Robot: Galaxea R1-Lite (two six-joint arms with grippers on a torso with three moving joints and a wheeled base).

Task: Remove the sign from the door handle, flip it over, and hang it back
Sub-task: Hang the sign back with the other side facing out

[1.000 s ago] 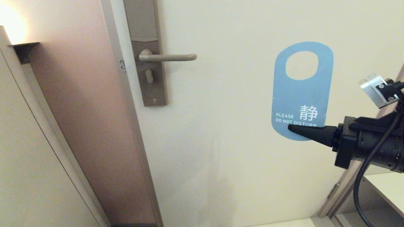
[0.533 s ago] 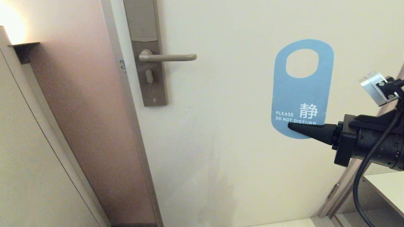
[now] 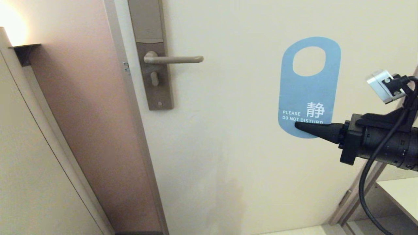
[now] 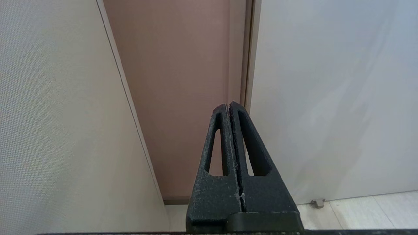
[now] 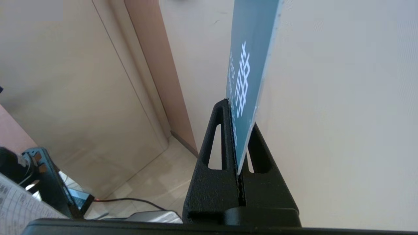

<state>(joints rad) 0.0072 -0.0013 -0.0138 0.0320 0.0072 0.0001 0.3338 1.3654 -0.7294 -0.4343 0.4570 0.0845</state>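
Note:
My right gripper (image 3: 297,125) is shut on the bottom edge of the sign (image 3: 308,94) and holds it upright in front of the door, well right of the door handle (image 3: 178,59). The sign's blue face with white "PLEASE DO NOT DISTURB" faces me, and its oval hole is at the top. The handle is bare on its brownish-grey backplate (image 3: 153,81). In the right wrist view the sign (image 5: 249,62) stands edge-on between my right gripper's (image 5: 236,109) fingers. My left gripper (image 4: 228,106) is shut and empty, parked low and out of the head view.
The cream door (image 3: 245,147) fills the middle. Its frame (image 3: 130,114) and a pinkish wall (image 3: 85,114) lie to the left. A pale shelf corner (image 3: 398,195) sits at the lower right under my right arm.
My right gripper has carried the sign a little up and to the left, toward the handle. The handle and the left arm have not moved.

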